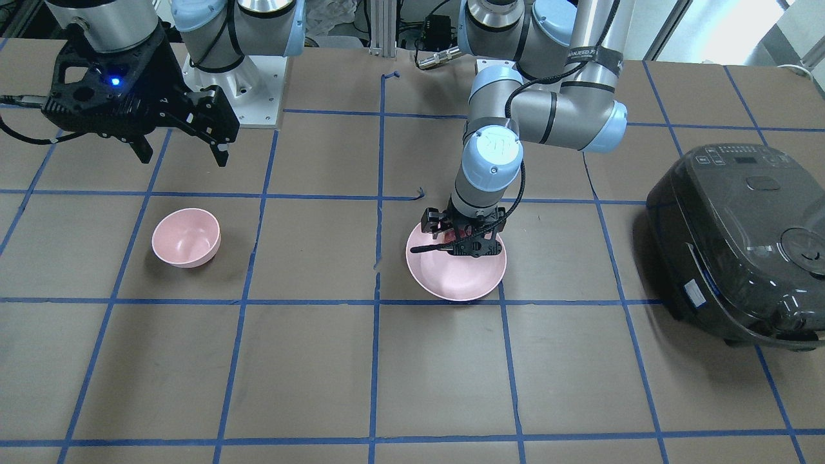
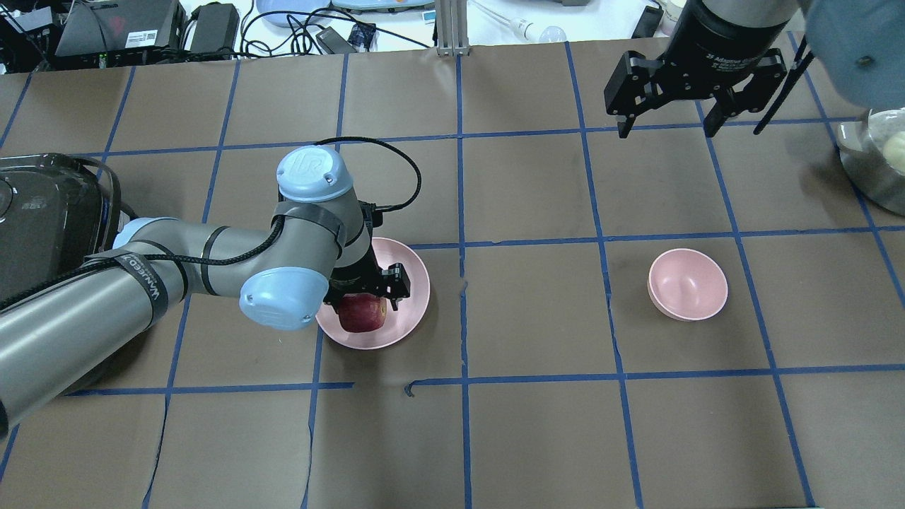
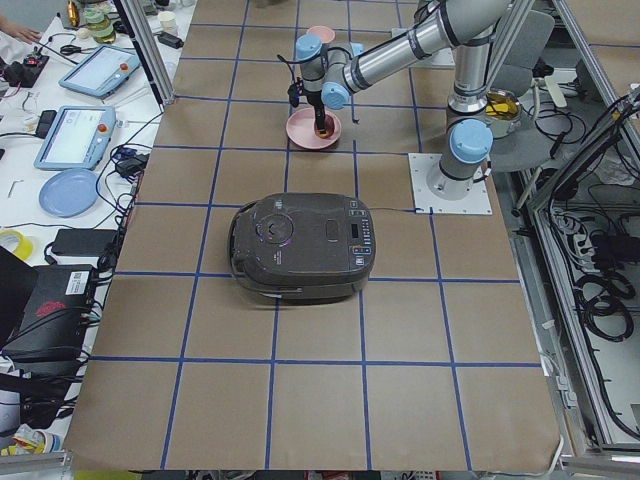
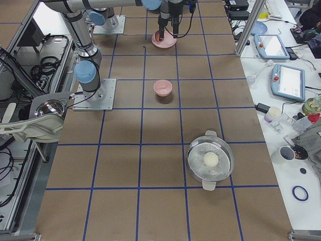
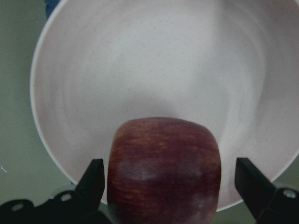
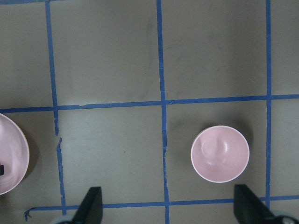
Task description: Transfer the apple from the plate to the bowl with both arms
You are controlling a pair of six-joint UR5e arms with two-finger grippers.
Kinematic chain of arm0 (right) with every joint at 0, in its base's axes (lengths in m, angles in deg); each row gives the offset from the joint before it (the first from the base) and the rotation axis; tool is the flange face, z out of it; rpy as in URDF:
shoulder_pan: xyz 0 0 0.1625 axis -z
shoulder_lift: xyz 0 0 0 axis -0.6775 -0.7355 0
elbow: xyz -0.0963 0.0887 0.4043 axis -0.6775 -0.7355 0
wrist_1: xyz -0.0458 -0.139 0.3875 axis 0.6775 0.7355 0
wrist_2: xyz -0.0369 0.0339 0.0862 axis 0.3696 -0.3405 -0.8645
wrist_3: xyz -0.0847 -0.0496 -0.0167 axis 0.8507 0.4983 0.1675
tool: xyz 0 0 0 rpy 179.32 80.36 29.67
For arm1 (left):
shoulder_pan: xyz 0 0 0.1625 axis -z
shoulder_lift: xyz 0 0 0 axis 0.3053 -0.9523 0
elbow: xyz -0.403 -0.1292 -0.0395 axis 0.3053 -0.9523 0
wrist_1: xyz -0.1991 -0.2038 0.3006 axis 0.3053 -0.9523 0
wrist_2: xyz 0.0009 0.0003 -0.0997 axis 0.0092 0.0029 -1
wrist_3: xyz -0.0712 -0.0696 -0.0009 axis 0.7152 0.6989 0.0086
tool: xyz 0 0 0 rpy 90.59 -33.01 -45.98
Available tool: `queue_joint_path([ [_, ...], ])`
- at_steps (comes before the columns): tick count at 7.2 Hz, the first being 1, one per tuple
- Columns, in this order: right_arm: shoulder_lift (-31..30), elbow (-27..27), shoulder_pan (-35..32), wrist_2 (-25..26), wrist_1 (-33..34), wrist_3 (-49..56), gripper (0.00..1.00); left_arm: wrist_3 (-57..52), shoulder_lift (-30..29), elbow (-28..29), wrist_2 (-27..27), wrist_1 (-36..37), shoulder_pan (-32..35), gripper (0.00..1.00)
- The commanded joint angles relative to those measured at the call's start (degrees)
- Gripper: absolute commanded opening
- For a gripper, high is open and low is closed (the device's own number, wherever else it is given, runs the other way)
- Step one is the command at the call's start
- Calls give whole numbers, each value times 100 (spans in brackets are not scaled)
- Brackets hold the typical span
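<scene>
The dark red apple [image 2: 362,313] lies on the pale pink plate [image 2: 413,283], on its near-left part. My left gripper [image 2: 364,297] is lowered onto the plate, open, with one finger on each side of the apple [image 5: 163,172]. In the left wrist view the left finger is close to the apple and the right finger [image 5: 254,186] stands apart from it. The pink bowl [image 2: 687,284] stands empty to the right. My right gripper [image 2: 666,131] hangs high, open and empty, beyond the bowl [image 6: 219,153].
A dark rice cooker [image 2: 42,219] stands at the table's left end, close to my left arm. A metal pot [image 2: 877,162] with a pale round thing in it stands at the right edge. Blue tape lines grid the brown table.
</scene>
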Motion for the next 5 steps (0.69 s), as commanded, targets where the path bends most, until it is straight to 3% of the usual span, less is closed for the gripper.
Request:
queue_joint_path([
  [1, 62, 161, 205, 11, -41, 374, 100, 0, -55, 2, 17, 35, 26, 93],
  [3, 63, 861, 740, 108, 141, 948, 100, -9, -64, -6, 8, 106, 26, 74],
  [4, 71, 1318, 996, 108, 535, 1097, 100, -18, -55, -6, -27, 106, 26, 42],
  [5, 89, 1906, 1329, 195, 1078, 1446, 100, -87, 15, 20, 25, 106, 26, 32],
])
